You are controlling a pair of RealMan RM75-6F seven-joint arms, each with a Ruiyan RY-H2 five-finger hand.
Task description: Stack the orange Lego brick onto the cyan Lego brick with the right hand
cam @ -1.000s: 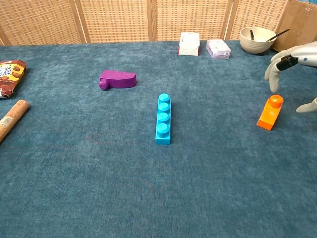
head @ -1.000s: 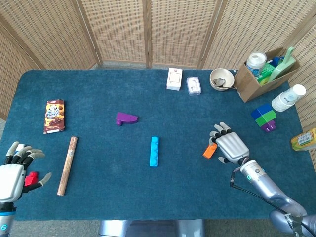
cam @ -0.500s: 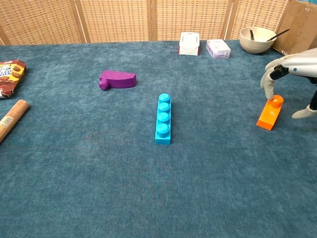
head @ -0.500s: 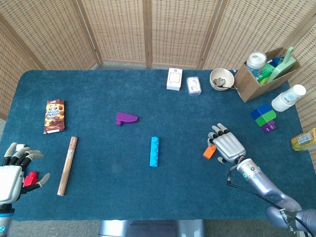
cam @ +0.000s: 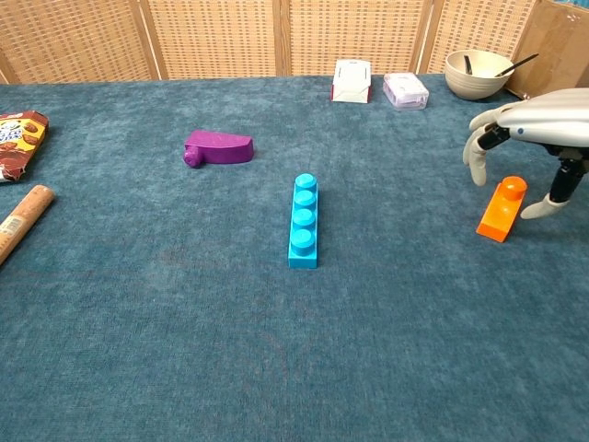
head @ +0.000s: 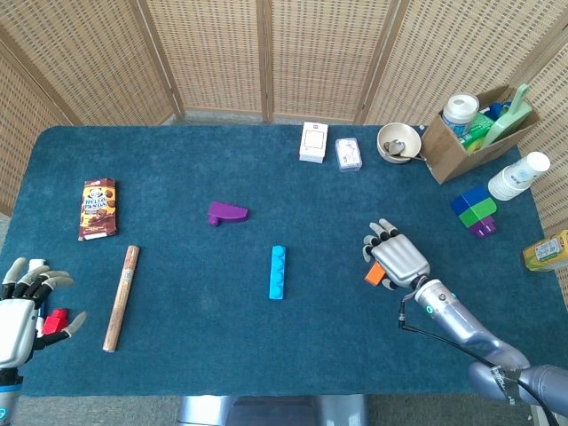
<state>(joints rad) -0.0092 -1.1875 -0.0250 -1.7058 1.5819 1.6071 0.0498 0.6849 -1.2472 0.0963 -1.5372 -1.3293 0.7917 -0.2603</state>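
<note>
The orange Lego brick (head: 374,274) (cam: 501,209) lies on the blue cloth right of centre. My right hand (head: 396,257) (cam: 529,132) hovers directly over it, fingers spread and curved down around the brick without holding it. The cyan Lego brick (head: 278,272) (cam: 303,221), a long one with a row of studs, lies at the table's centre, well left of the orange one. My left hand (head: 22,306) sits at the near left corner with fingers spread, a small red piece (head: 55,321) beside its thumb.
A purple wedge brick (head: 226,213) (cam: 217,147) lies left of centre. A wooden stick (head: 121,296) and a snack packet (head: 98,209) are at far left. Two white boxes (head: 313,142), a bowl (head: 397,142), a cardboard box (head: 475,133), cups and stacked bricks (head: 475,211) stand at the back right.
My right hand has slid left and come over the orange brick, which has not moved. The left hand shifted slightly toward the near edge.
</note>
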